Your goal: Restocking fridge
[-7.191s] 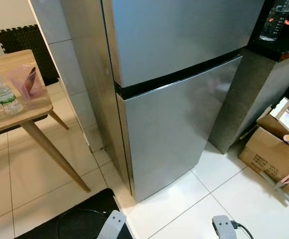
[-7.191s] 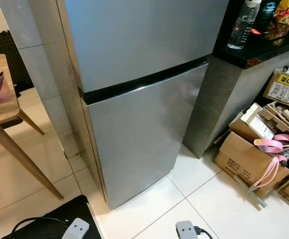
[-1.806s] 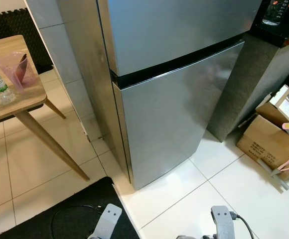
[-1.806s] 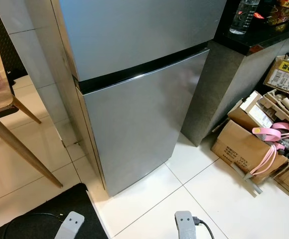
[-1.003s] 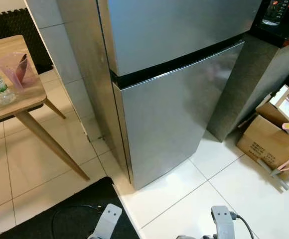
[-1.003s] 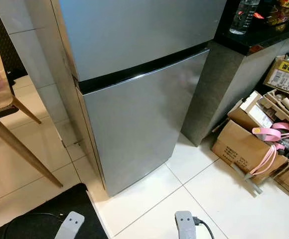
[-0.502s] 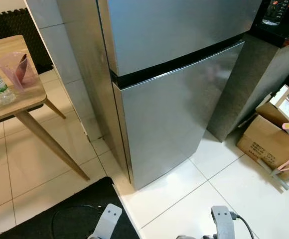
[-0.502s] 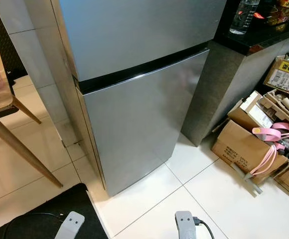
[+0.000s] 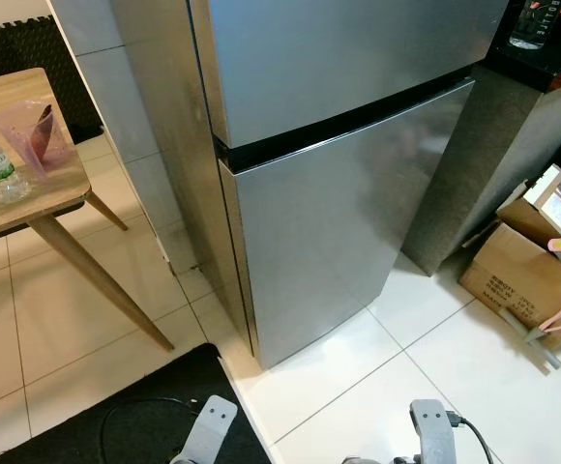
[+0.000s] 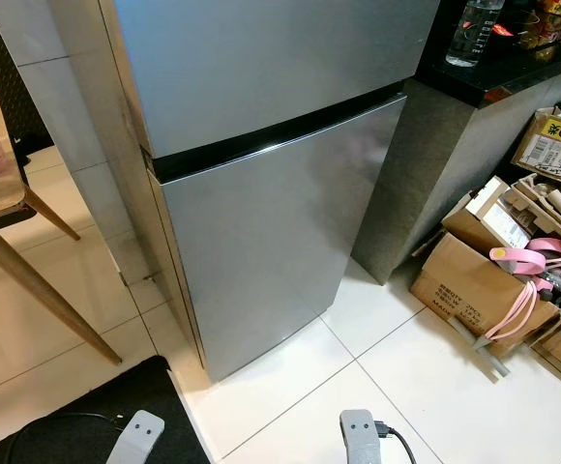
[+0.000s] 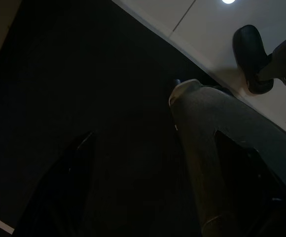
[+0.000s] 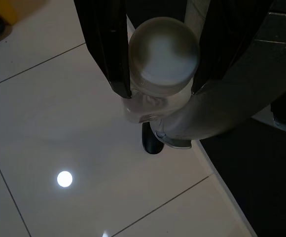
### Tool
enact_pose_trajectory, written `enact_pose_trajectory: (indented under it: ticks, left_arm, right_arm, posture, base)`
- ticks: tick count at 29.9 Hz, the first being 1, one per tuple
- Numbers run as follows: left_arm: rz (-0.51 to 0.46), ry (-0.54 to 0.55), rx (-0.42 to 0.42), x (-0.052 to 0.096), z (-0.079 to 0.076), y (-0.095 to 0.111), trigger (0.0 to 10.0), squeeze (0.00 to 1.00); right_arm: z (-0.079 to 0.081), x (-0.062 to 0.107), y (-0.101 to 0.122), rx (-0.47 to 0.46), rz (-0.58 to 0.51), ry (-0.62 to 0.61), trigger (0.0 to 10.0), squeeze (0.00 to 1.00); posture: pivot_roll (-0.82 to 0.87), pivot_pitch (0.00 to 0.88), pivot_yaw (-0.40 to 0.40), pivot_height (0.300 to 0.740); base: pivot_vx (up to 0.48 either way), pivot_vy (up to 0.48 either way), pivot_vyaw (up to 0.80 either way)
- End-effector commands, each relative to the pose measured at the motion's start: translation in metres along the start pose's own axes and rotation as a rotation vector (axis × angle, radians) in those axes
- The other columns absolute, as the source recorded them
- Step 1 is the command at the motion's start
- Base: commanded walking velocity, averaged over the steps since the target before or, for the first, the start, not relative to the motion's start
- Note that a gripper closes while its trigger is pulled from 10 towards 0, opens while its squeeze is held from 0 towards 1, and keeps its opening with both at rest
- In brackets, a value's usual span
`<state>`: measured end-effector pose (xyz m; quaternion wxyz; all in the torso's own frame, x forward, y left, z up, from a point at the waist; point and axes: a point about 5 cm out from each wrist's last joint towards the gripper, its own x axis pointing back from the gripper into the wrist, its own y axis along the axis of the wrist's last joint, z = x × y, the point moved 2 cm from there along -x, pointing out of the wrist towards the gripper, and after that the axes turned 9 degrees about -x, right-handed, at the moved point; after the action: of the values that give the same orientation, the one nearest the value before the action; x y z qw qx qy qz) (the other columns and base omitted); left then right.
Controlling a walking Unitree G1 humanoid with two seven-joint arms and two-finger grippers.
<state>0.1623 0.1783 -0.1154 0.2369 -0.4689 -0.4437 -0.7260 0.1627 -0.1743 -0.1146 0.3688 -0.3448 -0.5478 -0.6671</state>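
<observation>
Right gripper [image 12: 158, 79] clamps a bottle [image 12: 160, 59] (wrist view); fridge [image 9: 339, 193] closed.

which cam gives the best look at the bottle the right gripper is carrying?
Right wrist view. It looks straight down on the bottle, held between the right gripper's two black fingers above the white tile floor. The eye views face the closed fridge and catch just the silver arm at the bottom edge.

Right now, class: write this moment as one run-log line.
fridge: both doors shut | right pincer: holding bottle, low | left pincer: idle, open | table: left of fridge
</observation>
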Motion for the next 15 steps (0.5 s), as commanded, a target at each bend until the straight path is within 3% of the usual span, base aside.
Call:
enact_pose_trajectory:
  ticks: [1, 15]
  left_arm:
    - [0.039, -0.031, -0.008, 0.0007, -0.0085, -0.0104, 10.0, 0.00]
    - [0.039, -0.034, -0.017, 0.0006, -0.0090, -0.0101, 10.0, 0.00]
  right_arm:
    - [0.0040, 0.0001, -0.0081, -0.015, 0.025, 0.015, 10.0, 0.00]
    - [0.0034, 0.0004, -0.0096, -0.003, 0.031, 0.012, 10.0, 0.00]
  posture:
    - [-0.03, 0.076, -0.013, 0.740]
    - [-0.02, 0.063, -0.012, 0.740]
  base:
    - [0.000, 0.000, 0.00]
    - [0.000, 0.000, 0.00]
